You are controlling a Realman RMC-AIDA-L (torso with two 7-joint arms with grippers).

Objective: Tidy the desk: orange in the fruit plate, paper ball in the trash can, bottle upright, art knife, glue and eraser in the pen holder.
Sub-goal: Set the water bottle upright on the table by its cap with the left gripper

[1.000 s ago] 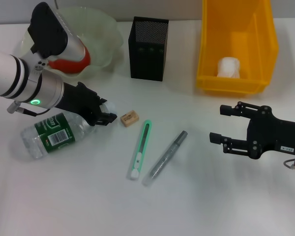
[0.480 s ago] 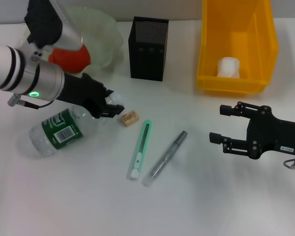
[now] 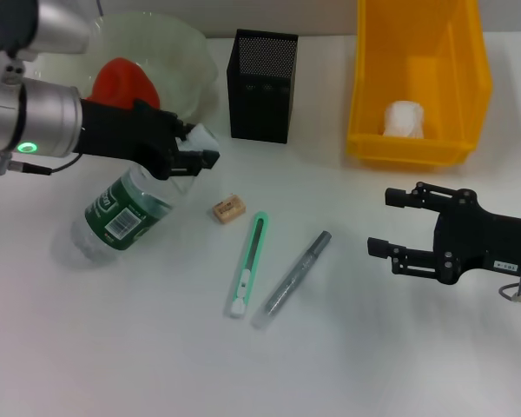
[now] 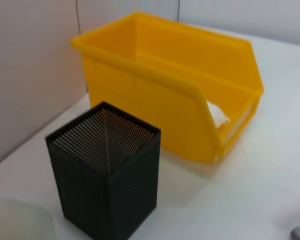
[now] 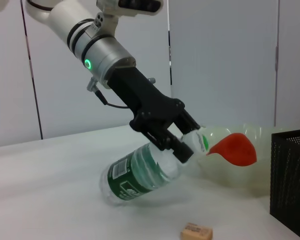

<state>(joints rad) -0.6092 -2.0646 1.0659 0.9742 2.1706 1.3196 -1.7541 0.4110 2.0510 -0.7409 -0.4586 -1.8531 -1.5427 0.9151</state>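
The small clear plastic water bottle [image 3: 120,214], far left, wears a green label with white lettering and a white barcode patch, too small to read. No other text shows legibly anywhere.

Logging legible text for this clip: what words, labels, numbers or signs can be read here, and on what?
None can be read for certain.
Bottle: green label with white lettering and a barcode, too blurred to read.
Eraser: dark print on top, too small.
Right gripper: small white sticker on the arm behind it, illegible.
Left gripper: no text.
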